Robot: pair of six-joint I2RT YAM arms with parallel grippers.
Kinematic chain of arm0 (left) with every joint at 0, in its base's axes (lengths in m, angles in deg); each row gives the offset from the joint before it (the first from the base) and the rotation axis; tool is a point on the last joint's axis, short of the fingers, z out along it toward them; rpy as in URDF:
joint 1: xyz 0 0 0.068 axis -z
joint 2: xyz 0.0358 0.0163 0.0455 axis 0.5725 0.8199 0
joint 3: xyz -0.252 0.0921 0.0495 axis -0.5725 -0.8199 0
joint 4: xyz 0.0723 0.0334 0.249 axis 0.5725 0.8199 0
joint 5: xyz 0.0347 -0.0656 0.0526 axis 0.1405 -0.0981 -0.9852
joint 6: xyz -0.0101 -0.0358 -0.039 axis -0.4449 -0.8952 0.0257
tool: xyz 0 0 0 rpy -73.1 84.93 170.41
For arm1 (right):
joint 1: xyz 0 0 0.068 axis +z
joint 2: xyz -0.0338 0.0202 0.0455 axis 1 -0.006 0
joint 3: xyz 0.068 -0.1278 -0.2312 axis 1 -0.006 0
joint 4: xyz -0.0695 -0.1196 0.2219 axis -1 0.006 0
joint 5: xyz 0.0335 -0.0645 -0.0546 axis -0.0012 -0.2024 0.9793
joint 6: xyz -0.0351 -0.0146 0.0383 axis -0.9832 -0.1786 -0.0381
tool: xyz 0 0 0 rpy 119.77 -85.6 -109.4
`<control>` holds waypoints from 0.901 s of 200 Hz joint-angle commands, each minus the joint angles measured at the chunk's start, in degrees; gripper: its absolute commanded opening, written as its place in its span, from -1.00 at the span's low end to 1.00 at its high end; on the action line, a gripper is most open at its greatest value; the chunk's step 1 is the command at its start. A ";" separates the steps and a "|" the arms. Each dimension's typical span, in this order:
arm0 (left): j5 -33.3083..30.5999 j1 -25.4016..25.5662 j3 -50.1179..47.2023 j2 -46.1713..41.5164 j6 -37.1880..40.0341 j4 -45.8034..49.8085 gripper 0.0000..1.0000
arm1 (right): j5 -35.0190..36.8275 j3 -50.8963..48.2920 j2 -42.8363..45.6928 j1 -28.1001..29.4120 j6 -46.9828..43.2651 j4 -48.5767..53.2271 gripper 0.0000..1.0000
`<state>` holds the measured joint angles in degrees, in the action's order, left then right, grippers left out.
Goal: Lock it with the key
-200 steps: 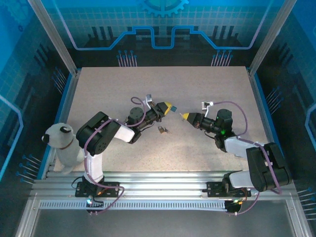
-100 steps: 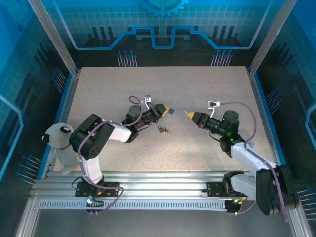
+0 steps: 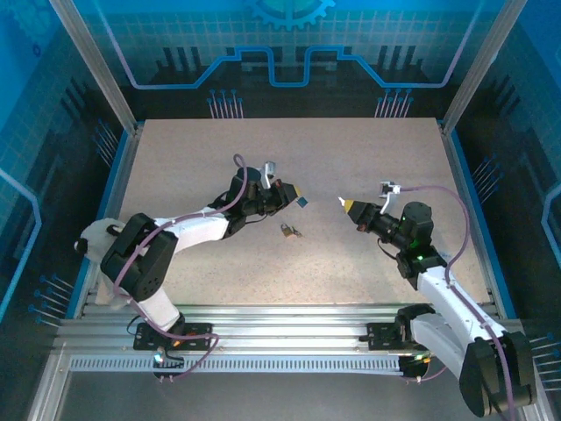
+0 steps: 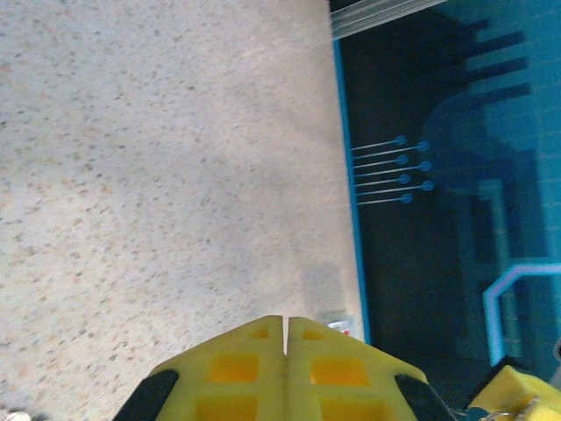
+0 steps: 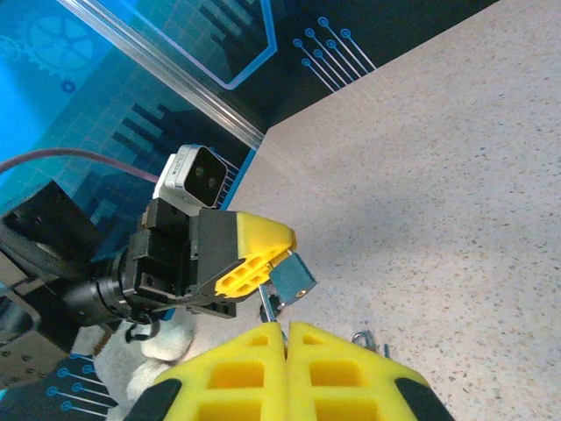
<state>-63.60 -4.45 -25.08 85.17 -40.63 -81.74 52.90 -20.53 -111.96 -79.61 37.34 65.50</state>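
Presenting padlock [image 3: 301,201], pinched in left end effector [image 3: 295,191] above counter [image 3: 219,149], toward right end effector [image 3: 344,203], pressed together on small silvery key. Likely next: bringing key and padlock together.

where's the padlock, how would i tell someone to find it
Over the middle of the speckled table, find the yellow-tipped left gripper. The padlock is the small blue-grey block pinched at its tip, unlike the loose metal piece lying on the table just nearer the arm bases.
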 commanded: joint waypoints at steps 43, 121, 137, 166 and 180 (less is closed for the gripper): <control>-2.95 -0.09 12.69 -1.08 8.67 26.10 -1.00 | 6.35 -0.50 6.53 -0.50 -3.03 4.70 -1.00; -4.41 0.91 26.50 9.78 10.77 36.31 -1.00 | 7.33 -1.17 8.18 -0.82 -2.72 4.74 -1.00; -5.23 1.21 29.97 12.81 11.47 38.26 -1.00 | 7.05 -1.16 8.09 -0.82 -2.63 4.59 -1.00; -5.74 1.63 34.94 17.68 12.16 39.90 -1.00 | 6.96 -1.25 8.08 -0.99 -2.46 4.40 -1.00; -5.83 1.71 36.88 20.14 12.04 40.24 -1.00 | 6.83 -1.25 7.92 -0.99 -2.39 4.24 -1.00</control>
<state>-68.38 -3.11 7.64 102.02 -30.16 -44.43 59.26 -21.33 -104.59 -79.61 35.36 70.48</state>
